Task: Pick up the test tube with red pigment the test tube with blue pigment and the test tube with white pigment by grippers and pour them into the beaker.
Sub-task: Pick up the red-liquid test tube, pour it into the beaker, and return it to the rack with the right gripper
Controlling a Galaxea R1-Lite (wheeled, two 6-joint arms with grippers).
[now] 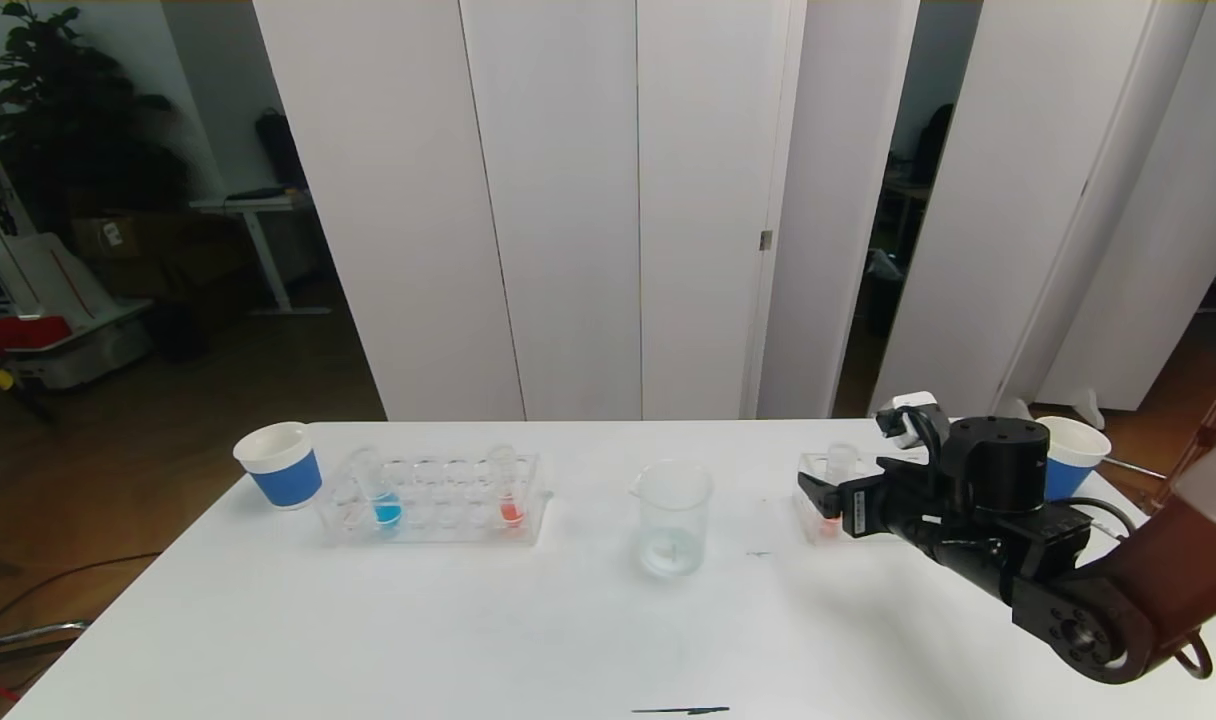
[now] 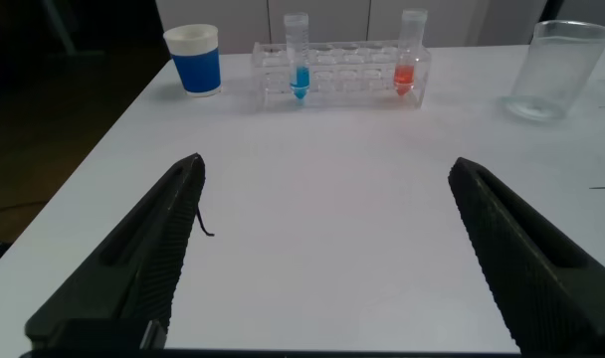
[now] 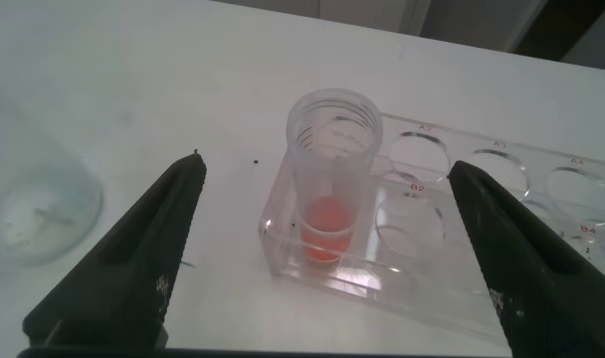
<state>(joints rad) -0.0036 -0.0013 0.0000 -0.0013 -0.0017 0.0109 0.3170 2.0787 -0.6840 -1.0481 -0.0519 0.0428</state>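
The test tube with blue pigment (image 1: 386,495) and a tube with orange-red liquid (image 1: 508,490) stand in the left clear rack (image 1: 438,528); both tubes also show in the left wrist view, blue (image 2: 299,60) and red (image 2: 410,55). The beaker (image 1: 674,515) stands mid-table with a little pale liquid at its bottom. My right gripper (image 1: 818,497) is open beside the right rack (image 1: 810,522), its jaws on either side of a red-pigment tube (image 3: 330,169) without touching it. My left gripper (image 2: 325,199) is open and empty, low over bare table. No tube with white pigment shows.
A blue-and-white paper cup (image 1: 280,463) stands left of the left rack, another (image 1: 1068,455) behind my right arm. The right rack (image 3: 462,219) has several empty holes. A dark mark (image 1: 683,710) lies at the table's front edge.
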